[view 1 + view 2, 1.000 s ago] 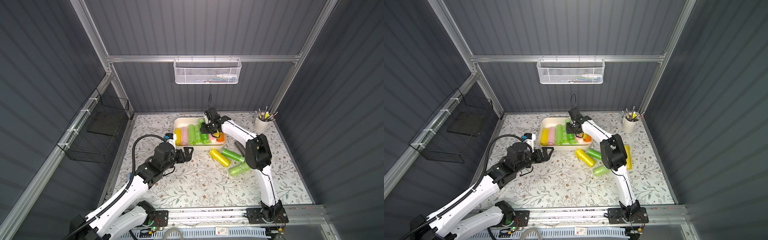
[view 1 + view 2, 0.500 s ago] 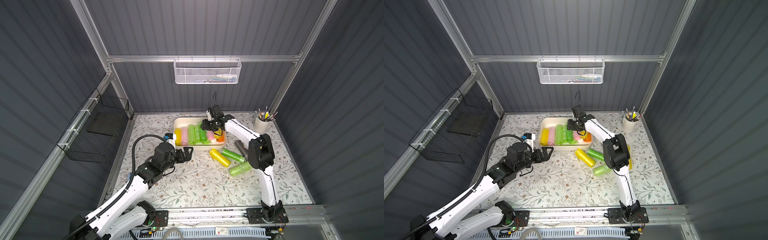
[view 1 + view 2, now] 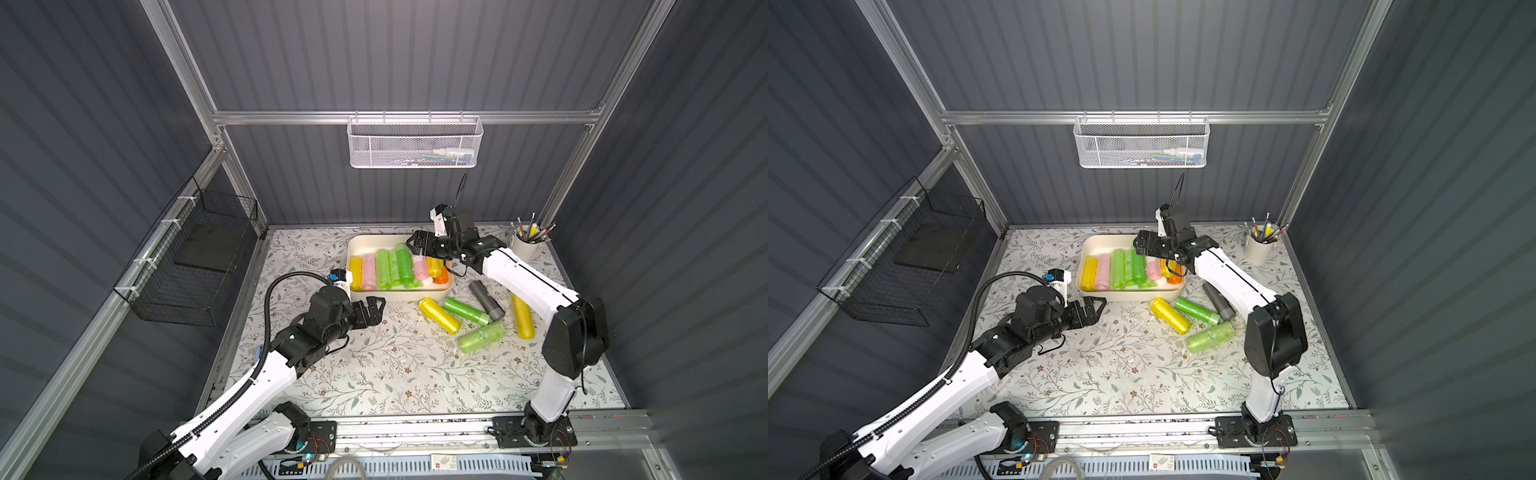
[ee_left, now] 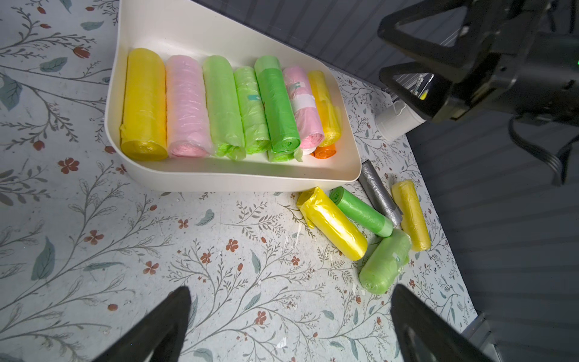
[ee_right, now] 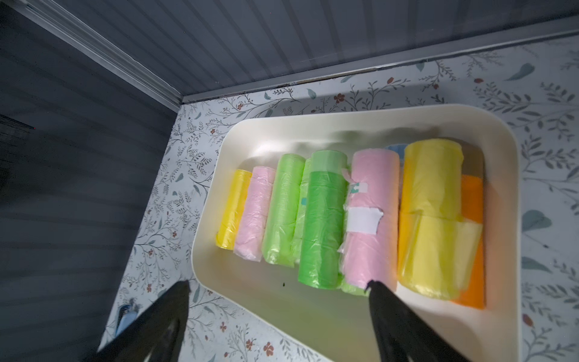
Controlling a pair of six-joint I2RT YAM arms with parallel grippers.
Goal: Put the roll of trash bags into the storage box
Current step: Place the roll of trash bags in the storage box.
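The cream storage box sits at the back of the table with several rolls of trash bags in a row: yellow, pink, green, orange. A bright green roll lies on top of the others. My right gripper hangs open above the box's back right corner with nothing between its fingers. Open and empty too, my left gripper is low over the table just in front of the box.
Loose rolls lie on the table right of the box: yellow, green, grey, another yellow, light green. A pen cup stands at the back right. A white mesh basket and a black wire basket hang on the walls.
My right gripper has opened and lifted back and to the right, off the green roll that now rests in the box. The left arm has not moved.
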